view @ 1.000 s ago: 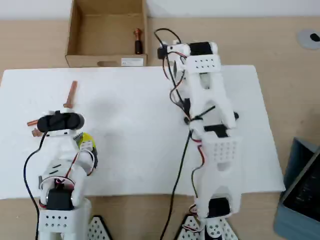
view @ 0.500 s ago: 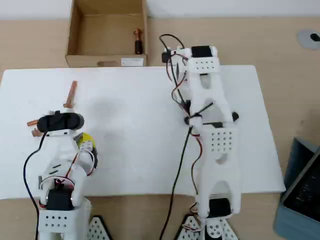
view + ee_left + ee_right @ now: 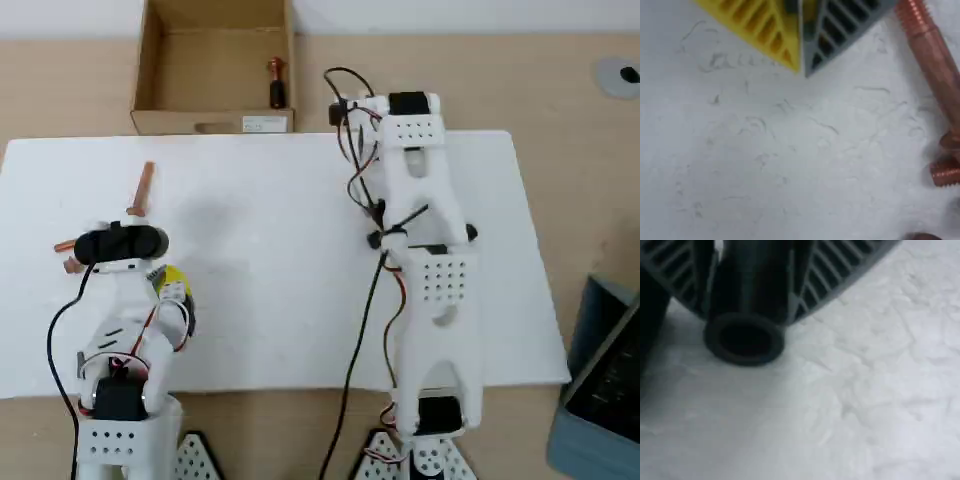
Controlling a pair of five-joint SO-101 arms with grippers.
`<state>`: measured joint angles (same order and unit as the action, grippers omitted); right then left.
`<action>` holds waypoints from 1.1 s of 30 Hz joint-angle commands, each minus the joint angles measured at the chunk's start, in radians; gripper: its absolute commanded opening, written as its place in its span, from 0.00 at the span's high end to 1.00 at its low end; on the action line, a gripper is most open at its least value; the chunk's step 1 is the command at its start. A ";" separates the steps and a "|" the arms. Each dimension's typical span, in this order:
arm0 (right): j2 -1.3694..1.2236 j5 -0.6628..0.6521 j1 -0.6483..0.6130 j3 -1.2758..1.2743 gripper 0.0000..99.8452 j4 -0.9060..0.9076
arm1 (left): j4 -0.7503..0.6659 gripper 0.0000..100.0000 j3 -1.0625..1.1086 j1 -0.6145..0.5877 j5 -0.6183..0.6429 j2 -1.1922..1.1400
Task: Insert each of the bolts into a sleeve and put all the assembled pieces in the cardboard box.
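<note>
The left gripper (image 3: pixel 801 62) is closed with nothing in it: its yellow finger (image 3: pixel 755 25) and grey finger (image 3: pixel 850 25) meet at the tips just above the white sheet (image 3: pixel 790 160). Close beside the tips lies a copper bolt (image 3: pixel 932 55), threaded end toward the gripper, and the end of a second bolt (image 3: pixel 945 174) shows farther along the sheet.

From the high view, the left arm (image 3: pixel 125 340) stands at the near left corner of the sheet. One loose bolt (image 3: pixel 142 190) lies on the sheet just beyond its wrist, and two more copper ends (image 3: pixel 68 255) stick out beside the wrist's black motor.

The right gripper (image 3: pixel 747 307) is clamped on a black sleeve (image 3: pixel 752 285), held between the ribbed grey fingers (image 3: pixel 840 270) with its open mouth facing the camera, low over the sheet. The right arm (image 3: pixel 430 250) stretches across the sheet toward its far edge, near the corner of the cardboard box (image 3: pixel 215 122).

The box sits on the table (image 3: pixel 560 100) just past the sheet. Inside it, against one wall, lies an assembled piece (image 3: pixel 275 82), a copper bolt in a dark sleeve
</note>
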<state>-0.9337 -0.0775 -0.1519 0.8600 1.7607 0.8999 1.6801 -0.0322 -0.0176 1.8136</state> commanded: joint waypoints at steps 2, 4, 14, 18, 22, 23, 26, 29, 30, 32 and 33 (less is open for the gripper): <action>0.050 -0.009 -0.016 0.074 0.99 0.023 | 0.006 1.00 0.012 0.000 0.000 0.010; 0.090 -0.009 -0.025 0.091 0.99 0.026 | 0.006 1.00 0.012 0.000 0.000 0.010; 0.432 -0.025 -0.084 -0.059 0.99 0.026 | 0.006 1.00 0.012 0.002 -0.002 0.010; 0.590 -0.023 -0.085 -0.200 0.99 0.026 | 0.005 1.00 0.012 0.002 -0.002 0.010; 0.739 -0.009 -0.079 -0.383 0.99 0.026 | 0.005 1.00 0.011 -0.005 -0.003 0.010; 0.779 0.008 -0.077 -0.433 0.99 0.026 | 0.005 1.00 0.009 -0.006 -0.005 0.010; 0.915 0.054 -0.077 -0.579 0.99 0.026 | 0.006 0.98 -0.041 -0.006 -0.028 0.007; 1.056 0.055 -0.077 -0.707 0.99 0.026 | 0.009 0.97 -0.127 -0.005 -0.029 0.004; 1.102 0.055 -0.077 -0.745 0.99 0.026 | 0.023 0.97 -0.157 -0.005 -0.029 0.002; 1.193 0.055 -0.077 -0.819 0.99 0.026 | 0.071 0.97 -0.221 -0.002 -0.029 -0.019; 1.237 0.055 -0.076 -0.855 0.99 0.025 | 0.097 0.97 -0.255 -0.002 -0.029 -0.038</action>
<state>0.1419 -0.0284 -0.2317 0.0867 1.7668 0.9429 1.5558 -0.0322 -0.0422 1.8059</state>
